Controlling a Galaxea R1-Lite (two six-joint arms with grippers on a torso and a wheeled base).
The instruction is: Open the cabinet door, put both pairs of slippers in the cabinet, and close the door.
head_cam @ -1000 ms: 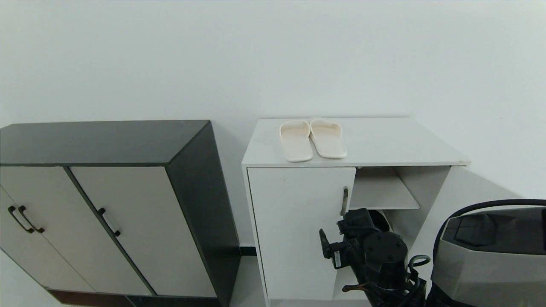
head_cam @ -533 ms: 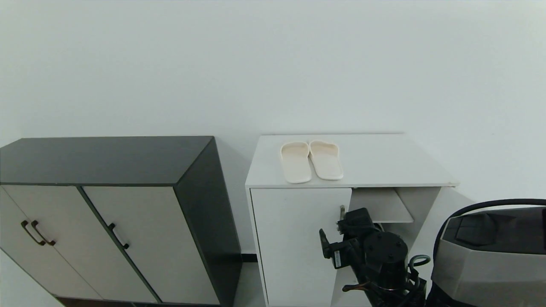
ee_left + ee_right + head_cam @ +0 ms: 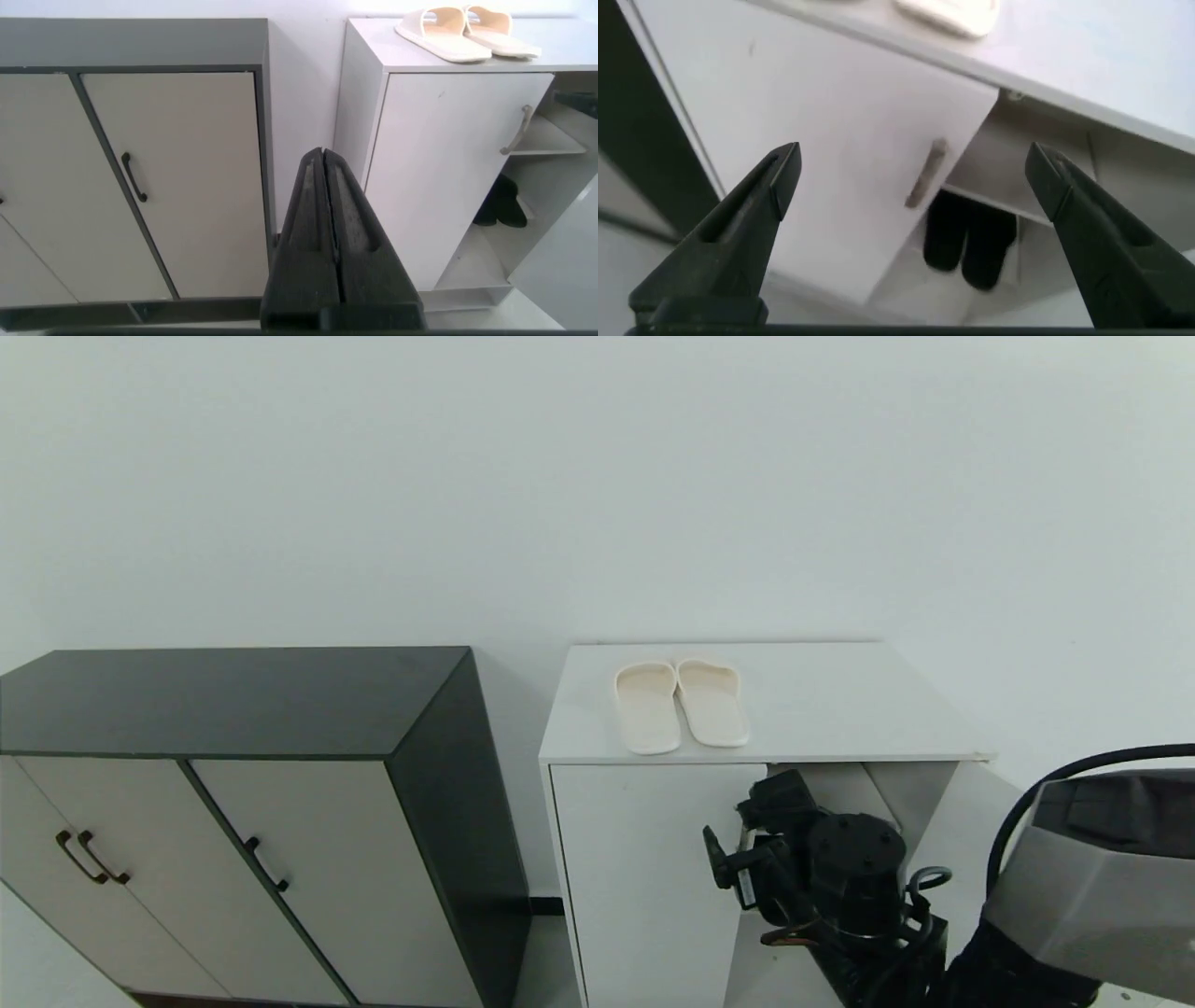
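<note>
Cream slippers, two of them making one pair, lie flat and side by side on top of the white cabinet, toward its left half. The second pair, black slippers, shows as two dark shapes close together low in the cabinet's open bay, under a shelf and just past the handle edge of the closed door. In all there are four slippers, two cabinets and two grippers. The white cabinet has two doors: the right one is swung open, and the left one is closed flush, with one slim metal handle near its right edge.

The right gripper is spread wide, with nothing held between its fingers. It faces the closed door front, and in its wrist view the handle falls between the two fingertips, apart from both. The black pair sits beyond and below the handle, and the cream pair is up on the cabinet top. The left gripper has its fingers pressed together along their whole length and grips nothing. It is back from the furniture, pointing toward the gap between the two cabinets, well apart from both pairs.

Just left of the white cabinet stands the dark cabinet, which has a black top and side, pale door fronts and three dark handles in the head view. Both cabinets back onto a plain white wall and stand on a pale floor.
</note>
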